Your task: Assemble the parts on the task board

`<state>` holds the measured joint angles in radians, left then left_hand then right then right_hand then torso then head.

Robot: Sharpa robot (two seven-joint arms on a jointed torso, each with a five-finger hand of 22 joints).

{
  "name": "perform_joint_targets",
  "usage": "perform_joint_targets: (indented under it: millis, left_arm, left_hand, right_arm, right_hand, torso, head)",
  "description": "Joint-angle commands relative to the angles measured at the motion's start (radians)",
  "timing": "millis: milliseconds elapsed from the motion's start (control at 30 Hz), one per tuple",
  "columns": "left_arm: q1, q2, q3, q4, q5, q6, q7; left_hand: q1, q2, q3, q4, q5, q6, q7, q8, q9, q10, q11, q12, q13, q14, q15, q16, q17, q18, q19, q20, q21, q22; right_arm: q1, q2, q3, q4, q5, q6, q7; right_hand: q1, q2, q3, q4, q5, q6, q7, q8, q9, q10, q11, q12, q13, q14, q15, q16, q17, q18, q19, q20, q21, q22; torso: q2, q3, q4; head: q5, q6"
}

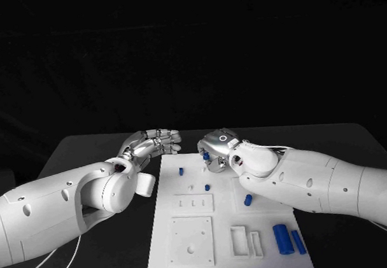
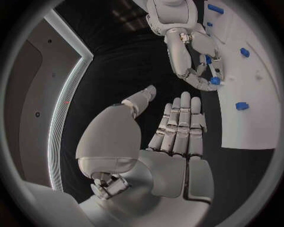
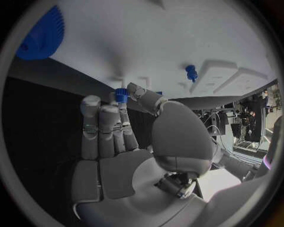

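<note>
While my right hand (image 3: 127,142) pinches a small blue part (image 3: 121,94) at its fingertips, right at the board's (image 1: 257,217) far edge, my left hand (image 2: 172,132) is flat, fingers together, holding nothing, just beside it off the board; right is nearer

Small blue parts (image 1: 281,237) lie scattered on the white task board (image 1: 224,259)

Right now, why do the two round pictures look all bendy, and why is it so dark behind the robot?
Wrist views: fisheye lenses bend straight lines, so the task board edge curves, and the left robot hand and right robot hand look huge up close. Right wrist view: the small blue part the right robot hand pinches is slightly soft. Head view: black table and backdrop swallow light; the task board glows bright.
</note>
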<state>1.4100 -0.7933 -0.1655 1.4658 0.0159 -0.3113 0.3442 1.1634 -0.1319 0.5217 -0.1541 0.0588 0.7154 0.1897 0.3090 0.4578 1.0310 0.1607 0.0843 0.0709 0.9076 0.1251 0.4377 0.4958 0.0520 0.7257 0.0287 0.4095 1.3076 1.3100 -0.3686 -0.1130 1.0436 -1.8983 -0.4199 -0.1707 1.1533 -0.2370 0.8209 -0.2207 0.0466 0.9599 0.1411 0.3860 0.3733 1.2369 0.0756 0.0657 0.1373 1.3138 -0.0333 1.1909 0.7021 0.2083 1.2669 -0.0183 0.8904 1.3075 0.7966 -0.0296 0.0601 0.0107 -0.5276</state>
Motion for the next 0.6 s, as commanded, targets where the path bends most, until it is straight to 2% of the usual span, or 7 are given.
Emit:
perform_joint_targets:
  millis: [33, 600]
  left_arm:
    - [0.002, 0.001, 0.001, 0.000, -0.005, 0.009, 0.008]
    - [0.002, 0.001, 0.001, -0.001, -0.005, 0.009, 0.008]
  left_hand:
    - [-0.010, -0.002, 0.000, -0.008, 0.004, 0.006, 0.010, -0.005, -0.002, 0.008, 0.002, -0.007, -0.001, 0.000, 0.005, -0.003, 0.002, 0.015, -0.003, 0.000, 0.002, 0.020]
    - [-0.010, -0.002, 0.002, -0.010, 0.004, 0.006, 0.010, -0.005, -0.002, 0.008, 0.002, -0.008, -0.001, 0.001, 0.005, -0.004, 0.002, 0.015, -0.003, 0.000, 0.002, 0.020]
  right_arm:
    - [-0.001, -0.003, -0.001, 0.004, -0.003, -0.001, 0.000]
    - [-0.001, -0.008, -0.001, 0.020, 0.002, -0.014, -0.002]
  right_hand:
    - [0.000, -0.007, -0.006, -0.002, 0.002, -0.006, -0.002, -0.002, -0.001, 0.006, 0.009, 0.001, -0.001, -0.009, 0.005, 0.004, -0.001, 0.053, 0.005, -0.012, 0.005, 0.016]
    - [0.000, -0.013, -0.010, 0.001, 0.002, -0.006, -0.002, -0.002, 0.000, 0.006, 0.009, 0.002, -0.001, -0.009, 0.004, 0.005, -0.003, 0.053, 0.005, -0.012, 0.005, 0.016]
  torso:
    - [0.001, 0.0002, -0.0001]
    - [0.001, -0.0007, -0.0002]
  head:
    - [0.000, 0.000]
    - [0.002, 0.001]
